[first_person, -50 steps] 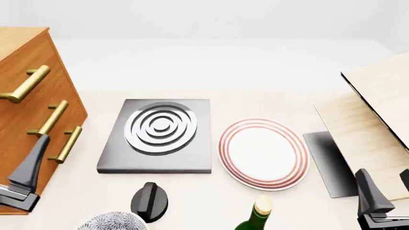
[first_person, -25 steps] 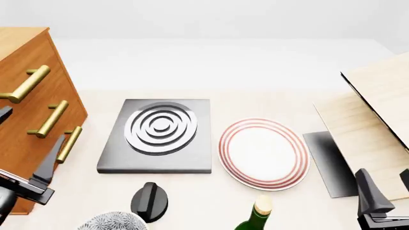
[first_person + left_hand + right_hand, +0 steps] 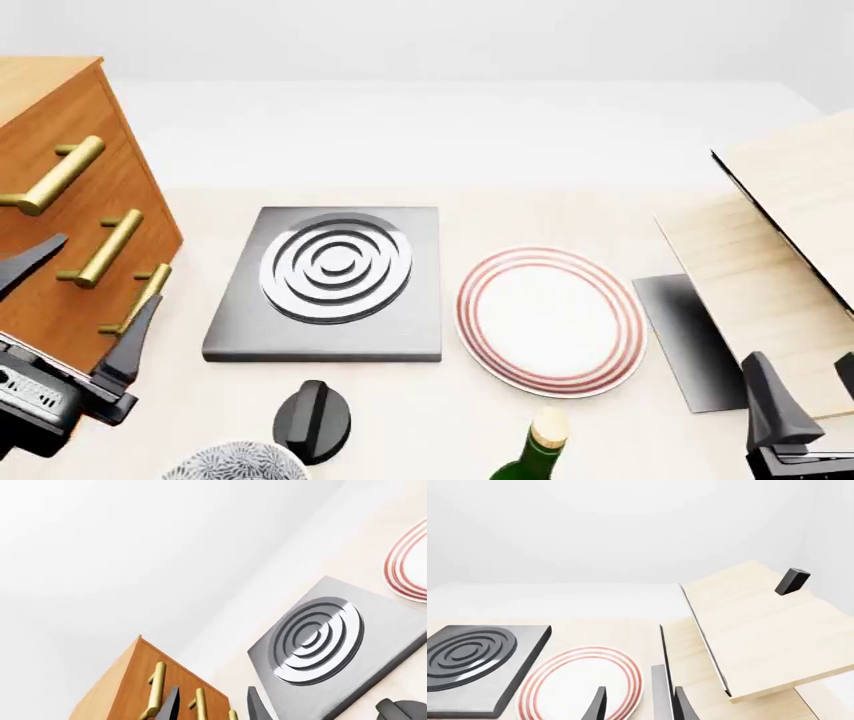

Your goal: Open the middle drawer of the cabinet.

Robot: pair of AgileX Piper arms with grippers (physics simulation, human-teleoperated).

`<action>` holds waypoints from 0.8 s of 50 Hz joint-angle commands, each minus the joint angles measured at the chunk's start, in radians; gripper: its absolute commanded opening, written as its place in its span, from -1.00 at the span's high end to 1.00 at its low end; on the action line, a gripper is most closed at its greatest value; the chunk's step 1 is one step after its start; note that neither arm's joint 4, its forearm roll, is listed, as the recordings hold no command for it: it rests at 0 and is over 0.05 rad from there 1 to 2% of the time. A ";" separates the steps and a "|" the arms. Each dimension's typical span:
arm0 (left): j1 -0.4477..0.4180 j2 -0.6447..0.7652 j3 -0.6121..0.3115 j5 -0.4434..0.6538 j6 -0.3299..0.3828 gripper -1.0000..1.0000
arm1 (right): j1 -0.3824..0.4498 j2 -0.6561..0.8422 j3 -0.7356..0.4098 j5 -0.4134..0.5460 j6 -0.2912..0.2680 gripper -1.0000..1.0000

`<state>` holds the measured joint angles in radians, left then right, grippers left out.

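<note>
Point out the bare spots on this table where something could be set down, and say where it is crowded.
Bare table runs behind the stove plate and the striped plate, up to the wall. The near edge is crowded: black knob, patterned bowl, green bottle. Left, the cabinet; right, the wooden boards.

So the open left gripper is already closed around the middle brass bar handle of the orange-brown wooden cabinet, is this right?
Not right. In the front view the left gripper is open in front of the orange-brown wooden cabinet, but its fingers only flank the middle brass bar handle; they grip nothing yet.
</note>
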<state>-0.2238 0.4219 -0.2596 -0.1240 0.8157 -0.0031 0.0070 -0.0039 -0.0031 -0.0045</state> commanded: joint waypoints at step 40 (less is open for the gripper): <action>0.163 0.266 0.123 -0.292 0.077 -1.00 | 0.000 -0.001 0.000 0.001 0.000 -1.00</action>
<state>-0.0847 0.6322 -0.1737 -0.3345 0.8549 -0.0034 0.0060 -0.0043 -0.0019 -0.0043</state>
